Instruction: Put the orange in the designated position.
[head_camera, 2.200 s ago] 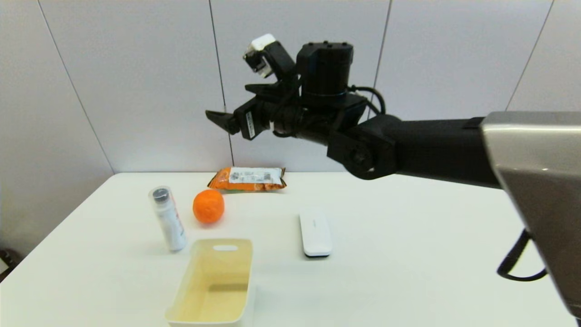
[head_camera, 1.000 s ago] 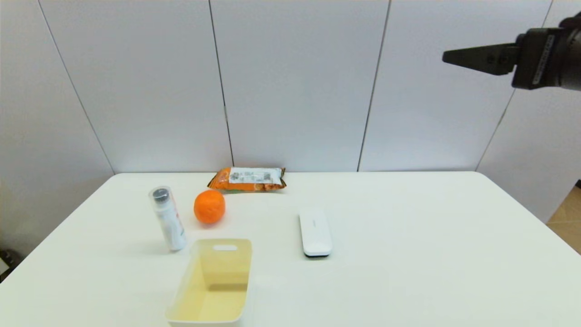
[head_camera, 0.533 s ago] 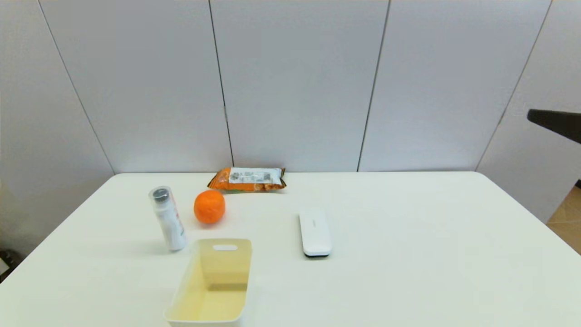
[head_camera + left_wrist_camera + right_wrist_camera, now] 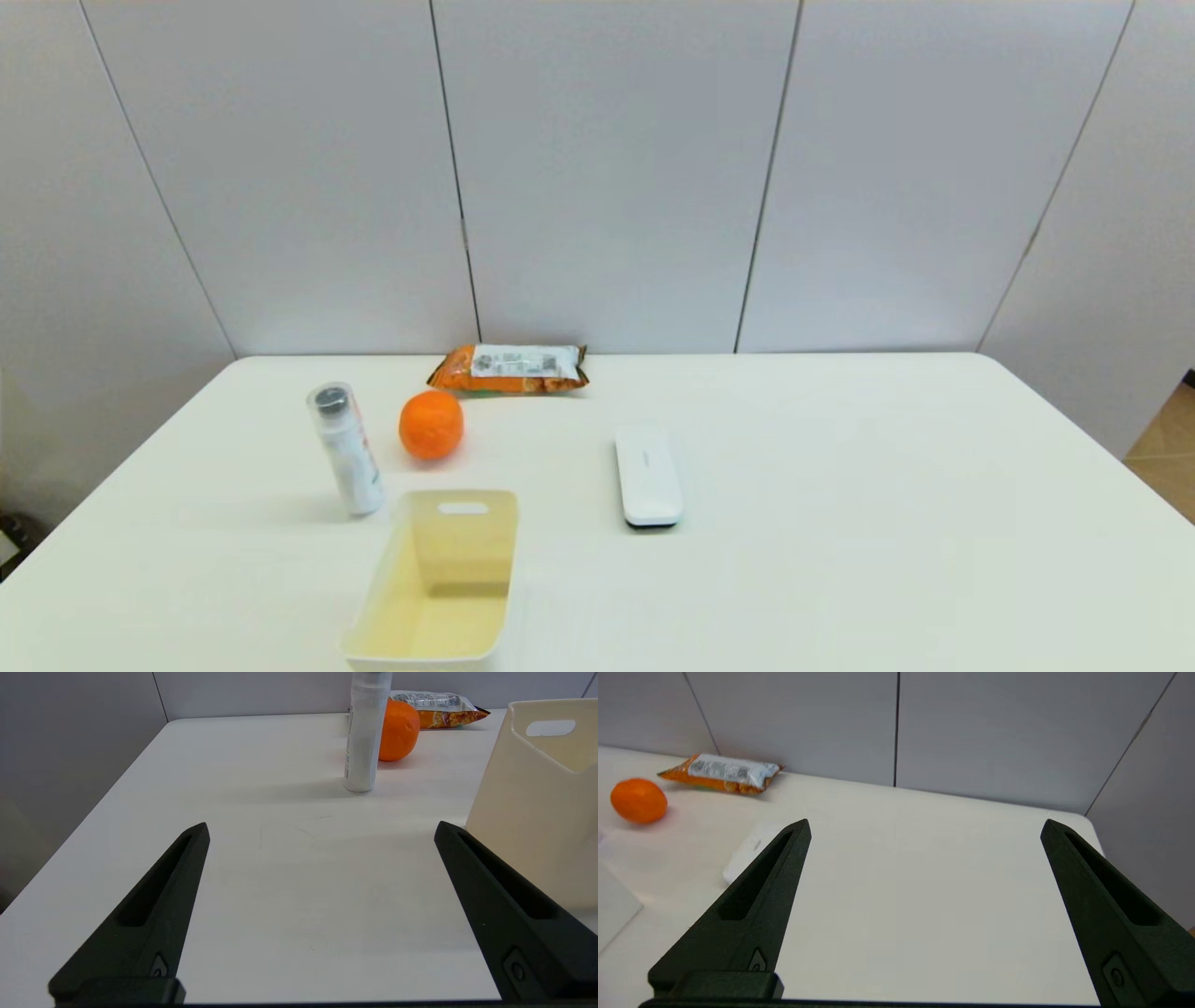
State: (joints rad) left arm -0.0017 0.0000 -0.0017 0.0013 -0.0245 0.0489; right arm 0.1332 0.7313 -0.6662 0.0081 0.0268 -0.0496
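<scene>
1. The left gripper [image 4: 320,830] is spread wide and holds nothing, low over the white table [image 4: 280,896] near its edge.
2. The orange [image 4: 398,730] sits well ahead of it, just behind an upright white bottle [image 4: 364,732], beside a cream bin [image 4: 537,812].
3. The right gripper [image 4: 924,828] is equally wide and empty, above bare tabletop far from the orange [image 4: 430,425].

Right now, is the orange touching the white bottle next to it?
Apart. The head view shows bare table between the orange and the upright white bottle. In the left wrist view the bottle only overlaps the orange. Both grippers are open and well clear of them.
</scene>
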